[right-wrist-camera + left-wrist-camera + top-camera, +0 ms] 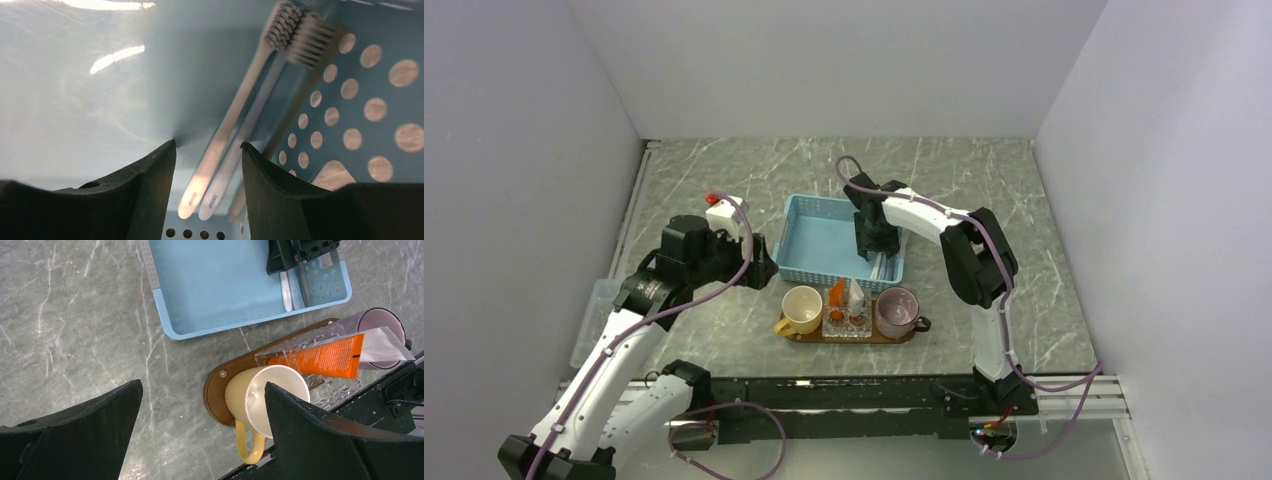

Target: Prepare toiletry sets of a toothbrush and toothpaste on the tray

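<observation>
The brown wooden tray (795, 336) carries a yellow mug (801, 309), a clear glass holder (847, 322) and a purple cup (896, 311). An orange tube (836, 293) and a white tube (856, 293) stand in the holder; they also show in the left wrist view, the orange tube (325, 358) and the white one (385, 343). Two pale toothbrushes (235, 130) lie side by side in the blue basket (824, 240). My right gripper (207, 155) is open, low in the basket, its fingers straddling the brush handles. My left gripper (202, 405) is open and empty, above the table left of the tray (220, 385).
The basket's perforated right wall (370, 90) is close beside my right fingers. A clear plastic box (594, 320) sits at the table's left edge. Bare marble table (724, 320) lies left of the tray. Grey walls enclose the table.
</observation>
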Robot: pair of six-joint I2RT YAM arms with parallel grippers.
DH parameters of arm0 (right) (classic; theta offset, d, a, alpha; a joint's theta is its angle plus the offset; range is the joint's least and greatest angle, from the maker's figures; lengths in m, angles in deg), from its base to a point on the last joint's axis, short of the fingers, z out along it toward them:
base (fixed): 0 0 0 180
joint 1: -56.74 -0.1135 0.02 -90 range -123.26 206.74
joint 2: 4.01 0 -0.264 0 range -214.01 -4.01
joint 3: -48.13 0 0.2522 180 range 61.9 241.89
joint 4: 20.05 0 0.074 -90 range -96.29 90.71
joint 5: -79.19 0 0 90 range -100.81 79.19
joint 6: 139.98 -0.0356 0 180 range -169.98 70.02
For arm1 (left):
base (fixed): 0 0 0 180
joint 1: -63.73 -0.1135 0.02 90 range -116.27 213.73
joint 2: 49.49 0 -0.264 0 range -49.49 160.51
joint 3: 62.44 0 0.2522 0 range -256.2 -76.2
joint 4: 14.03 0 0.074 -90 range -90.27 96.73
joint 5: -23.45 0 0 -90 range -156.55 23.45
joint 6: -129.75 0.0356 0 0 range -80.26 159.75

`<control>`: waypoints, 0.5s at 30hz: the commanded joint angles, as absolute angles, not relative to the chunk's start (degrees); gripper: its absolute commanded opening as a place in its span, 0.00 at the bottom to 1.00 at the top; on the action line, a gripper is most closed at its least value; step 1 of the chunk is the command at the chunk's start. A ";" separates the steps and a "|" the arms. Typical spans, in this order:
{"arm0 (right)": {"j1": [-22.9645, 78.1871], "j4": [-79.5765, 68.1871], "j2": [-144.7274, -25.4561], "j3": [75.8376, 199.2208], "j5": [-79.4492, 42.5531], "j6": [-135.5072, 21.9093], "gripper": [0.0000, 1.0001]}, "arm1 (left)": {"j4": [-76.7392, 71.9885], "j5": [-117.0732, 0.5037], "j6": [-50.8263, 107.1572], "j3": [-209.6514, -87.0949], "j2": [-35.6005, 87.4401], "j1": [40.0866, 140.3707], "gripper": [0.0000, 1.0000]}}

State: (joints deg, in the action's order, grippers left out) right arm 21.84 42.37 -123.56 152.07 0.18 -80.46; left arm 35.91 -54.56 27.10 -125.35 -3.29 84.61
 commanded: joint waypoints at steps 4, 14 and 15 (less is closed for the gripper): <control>22.13 37.68 -123.01 149.72 -8.34 -79.83 0.53 | 33.70 -55.31 28.54 -126.29 -2.93 84.91 0.99; 21.85 37.73 -121.49 151.12 -7.86 -79.08 0.40 | 33.65 -55.31 28.55 -126.39 -2.60 84.91 0.99; 21.85 38.11 -121.85 151.48 -7.60 -78.94 0.37 | 33.65 -55.32 28.55 -126.39 -2.58 84.91 0.99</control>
